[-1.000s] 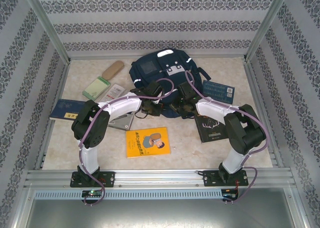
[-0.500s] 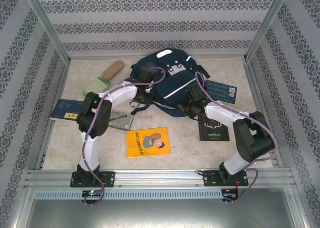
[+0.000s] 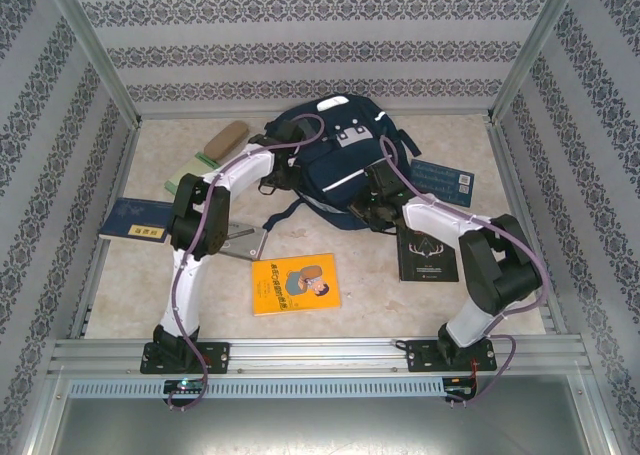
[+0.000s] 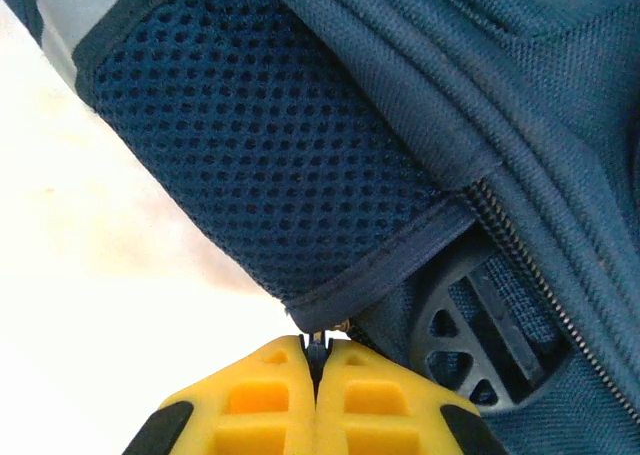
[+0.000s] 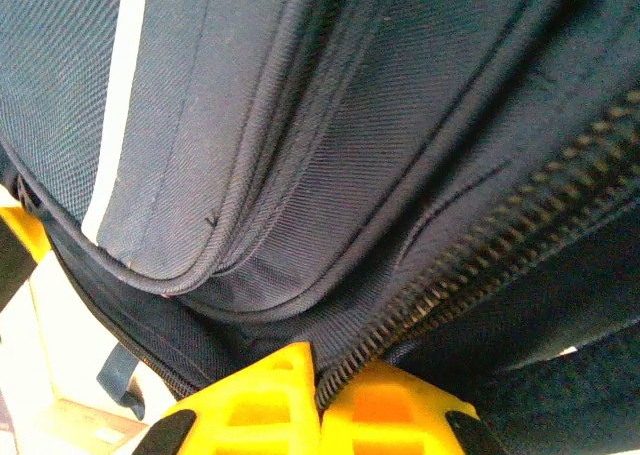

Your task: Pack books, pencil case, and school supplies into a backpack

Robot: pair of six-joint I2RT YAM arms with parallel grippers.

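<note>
Backpack (image 3: pixel 322 170) shifted farther back, left pincer (image 4: pixel 318 340) and right pincer (image 5: pixel 318 377) pinching it.

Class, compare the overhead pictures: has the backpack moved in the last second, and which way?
Yes. The backpack has shifted toward the far wall, away from the orange-yellow book, which lies where it was.

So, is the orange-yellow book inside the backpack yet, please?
Out: the orange-yellow book lies flat on the table, apart from the backpack.
</note>
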